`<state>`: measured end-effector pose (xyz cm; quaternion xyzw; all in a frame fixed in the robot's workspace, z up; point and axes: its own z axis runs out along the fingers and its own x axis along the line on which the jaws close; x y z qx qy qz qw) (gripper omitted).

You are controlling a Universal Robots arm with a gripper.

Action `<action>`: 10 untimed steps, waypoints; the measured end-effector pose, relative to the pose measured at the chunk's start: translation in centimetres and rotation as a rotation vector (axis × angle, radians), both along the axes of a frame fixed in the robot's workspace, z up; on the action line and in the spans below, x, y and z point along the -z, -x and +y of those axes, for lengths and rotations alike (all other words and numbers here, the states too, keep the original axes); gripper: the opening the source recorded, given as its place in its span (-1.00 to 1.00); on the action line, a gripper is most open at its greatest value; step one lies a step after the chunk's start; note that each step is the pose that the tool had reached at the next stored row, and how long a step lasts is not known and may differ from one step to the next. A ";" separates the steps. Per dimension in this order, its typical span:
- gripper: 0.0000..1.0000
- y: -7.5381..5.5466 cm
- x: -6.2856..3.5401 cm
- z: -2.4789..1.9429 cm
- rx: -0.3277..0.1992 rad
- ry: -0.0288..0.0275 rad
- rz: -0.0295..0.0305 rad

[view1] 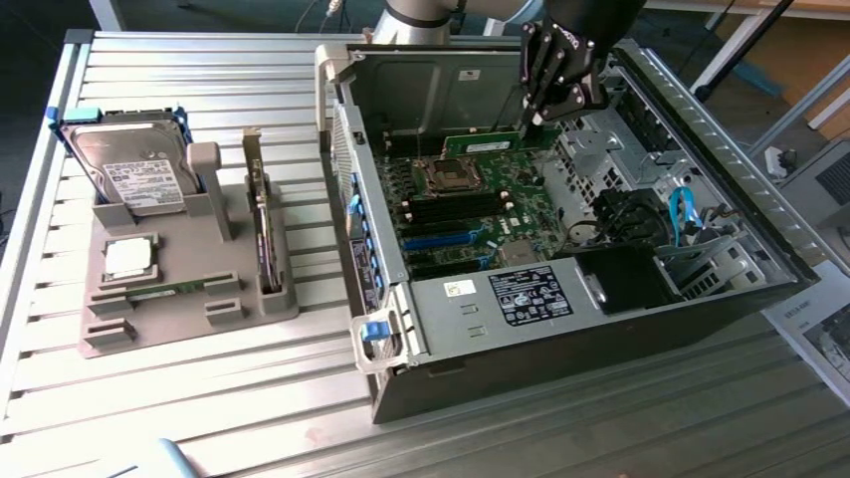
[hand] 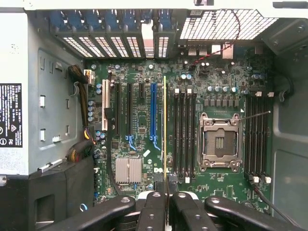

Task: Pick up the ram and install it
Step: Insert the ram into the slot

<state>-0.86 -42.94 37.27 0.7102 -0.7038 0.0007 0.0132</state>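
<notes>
My gripper [view1: 536,116] hangs inside the open computer case [view1: 743,209], above the far part of the green motherboard [view1: 472,204]. It is shut on the ram [view1: 459,129], a thin green stick held level just over the board. In the wrist view the ram [hand: 164,130] shows edge-on as a narrow yellow-green line between the black fingers [hand: 153,211] of the gripper [hand: 165,202]. It sits between the blue card slot [hand: 153,113] and the first bank of black memory slots [hand: 185,130]. The open processor socket [hand: 220,143] lies beyond that bank.
A second bank of memory slots [hand: 257,134] flanks the socket. A power supply [view1: 531,294] and cables [view1: 684,214] fill the case's near part. On the slatted table stands a grey holder [view1: 166,299] with a hard drive [view1: 133,169], a silver processor chip [view1: 129,257] and an upright card [view1: 266,239].
</notes>
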 end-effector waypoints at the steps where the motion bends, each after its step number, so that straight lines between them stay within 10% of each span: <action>1: -0.76 0.0 0.00 0.00 0.000 0.0000 0.0000; 10: -0.76 0.0 0.10 0.52 0.001 0.0000 -0.0003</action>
